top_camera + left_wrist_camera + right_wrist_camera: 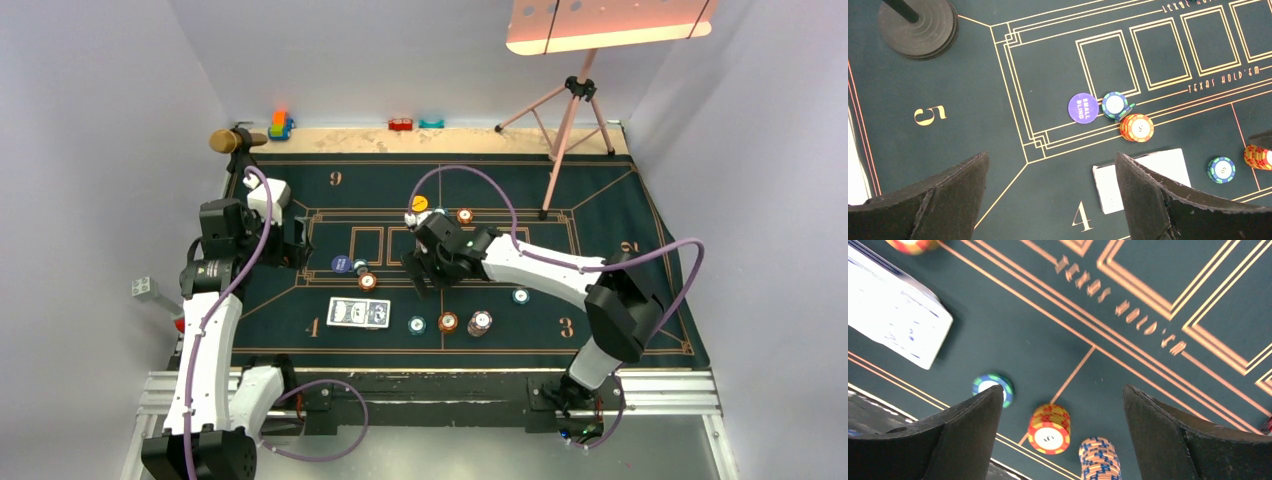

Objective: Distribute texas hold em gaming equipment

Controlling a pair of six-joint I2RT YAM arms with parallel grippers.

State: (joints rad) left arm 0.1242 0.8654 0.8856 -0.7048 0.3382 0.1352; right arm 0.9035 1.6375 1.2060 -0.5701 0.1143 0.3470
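The right hand (1062,392) is gaping above a ridged orange chip stack (1049,429) (striped stack (1099,457) just beside it); the left hand (1052,159), likewise spread wide, is hovering by the flat card deck (1168,167).

Purple disc (1083,108) on the mat (973,75): "SMALL BLIND" in white. Mat, gold print: "TEXAS HOLD'EM" across its middle. Seat numerals 3, 4, 5 and 9 stand along its border.

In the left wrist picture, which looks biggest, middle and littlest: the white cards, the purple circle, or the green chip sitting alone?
1. White cards, biggest even though they are half hidden.
2 and 3. Purple circle and lone green chip look almost alike, too close to rank.
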